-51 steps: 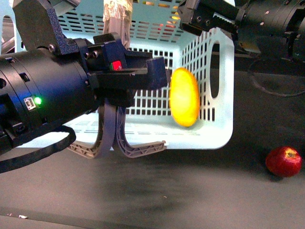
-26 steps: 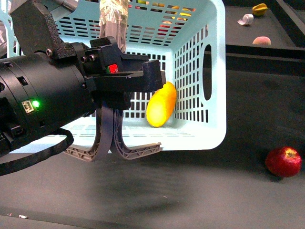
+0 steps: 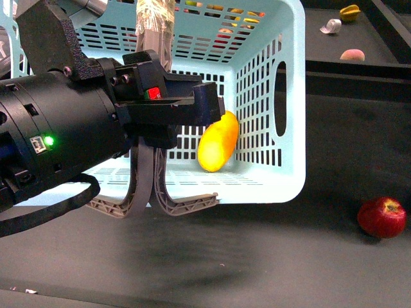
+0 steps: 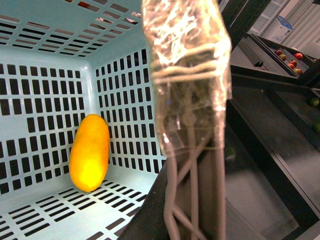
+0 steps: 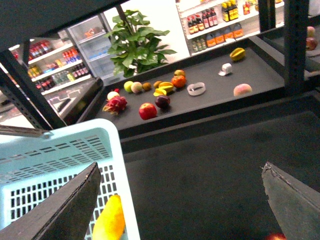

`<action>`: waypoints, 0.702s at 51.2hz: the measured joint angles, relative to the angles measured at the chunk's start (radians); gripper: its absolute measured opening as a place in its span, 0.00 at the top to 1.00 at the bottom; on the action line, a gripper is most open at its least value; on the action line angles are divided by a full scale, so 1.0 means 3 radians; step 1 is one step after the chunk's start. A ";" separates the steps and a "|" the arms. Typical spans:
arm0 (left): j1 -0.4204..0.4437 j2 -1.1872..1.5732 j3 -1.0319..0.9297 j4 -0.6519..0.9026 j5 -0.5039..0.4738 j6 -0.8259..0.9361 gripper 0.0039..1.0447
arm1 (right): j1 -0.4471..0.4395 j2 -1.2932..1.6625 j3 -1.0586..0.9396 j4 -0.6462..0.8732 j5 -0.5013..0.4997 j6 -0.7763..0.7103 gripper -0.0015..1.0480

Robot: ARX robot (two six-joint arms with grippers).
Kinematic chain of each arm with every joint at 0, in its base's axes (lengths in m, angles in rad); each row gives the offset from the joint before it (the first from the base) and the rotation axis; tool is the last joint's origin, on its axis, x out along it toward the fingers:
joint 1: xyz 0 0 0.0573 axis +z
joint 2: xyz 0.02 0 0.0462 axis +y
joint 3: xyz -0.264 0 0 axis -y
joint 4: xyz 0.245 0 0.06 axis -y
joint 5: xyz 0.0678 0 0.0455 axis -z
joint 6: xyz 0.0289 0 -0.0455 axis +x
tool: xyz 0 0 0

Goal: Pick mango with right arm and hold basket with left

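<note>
The mango [image 3: 218,142] has dropped from mid-air and now rests inside the basket [image 3: 292,96], leaning against its slotted side wall. The right gripper [image 5: 182,190] has pulled away, jaws wide and empty. The left gripper [image 3: 207,106] still clamps the basket, so the placing looks finished.

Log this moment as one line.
left gripper: at basket handles, grip unclear | right gripper: open, empty | mango: inside basket, leaning on slotted wall | red apple: outside basket
</note>
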 joint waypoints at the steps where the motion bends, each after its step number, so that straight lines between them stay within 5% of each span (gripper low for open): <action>1: 0.0001 0.0000 0.0000 0.0000 -0.0001 0.0001 0.95 | 0.0008 -0.0057 -0.0020 -0.0071 0.0025 -0.0005 0.08; 24: 0.0001 0.0000 0.0000 0.0000 0.0017 0.0001 0.95 | 0.0017 -0.0117 -0.0036 -0.0109 0.0046 -0.0020 0.08; 36: 0.0003 0.0000 0.0000 0.0000 0.0010 0.0001 0.95 | -0.0084 -0.0332 -0.0233 0.0047 -0.0121 -0.0895 0.39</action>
